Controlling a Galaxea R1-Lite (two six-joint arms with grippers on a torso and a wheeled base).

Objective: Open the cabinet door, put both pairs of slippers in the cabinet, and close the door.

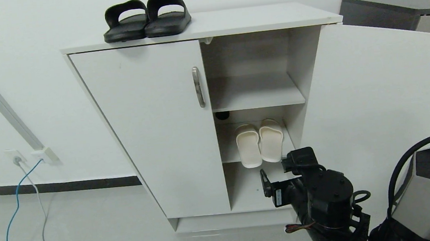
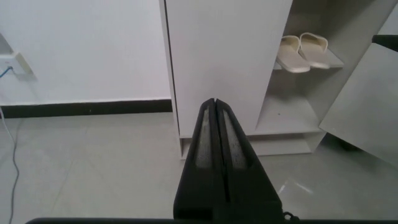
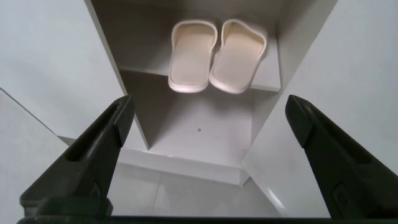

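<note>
The white cabinet (image 1: 260, 16) is standing against the wall (image 1: 34, 75). Its left door (image 1: 152, 131) is staying shut and its right door (image 1: 376, 99) is standing wide open.

The black slippers (image 1: 147, 26) are sitting side by side on the cabinet's top, near its front left corner, with their heels at the front edge.

The white slippers (image 1: 253, 146) are lying side by side on the middle shelf (image 1: 228, 147) inside the open half. They are sitting at the shelf's front edge and poking a little over it.

The right claw (image 3: 210, 106) is hanging in front of the open half, lower than the white slippers and out in front of them, not touching them. Its fingers are spreading wide with nothing between them.

The left claw (image 2: 214, 102) is pointing at the bottom of the shut door, well apart from it. Its fingers are pressing together and holding nothing. The black slippers are sitting far above both claws.

A blue cable (image 1: 12, 221) and a grey cable (image 1: 41, 218) are hanging from the wall down to the floor (image 1: 91, 237), left of the cabinet.
</note>
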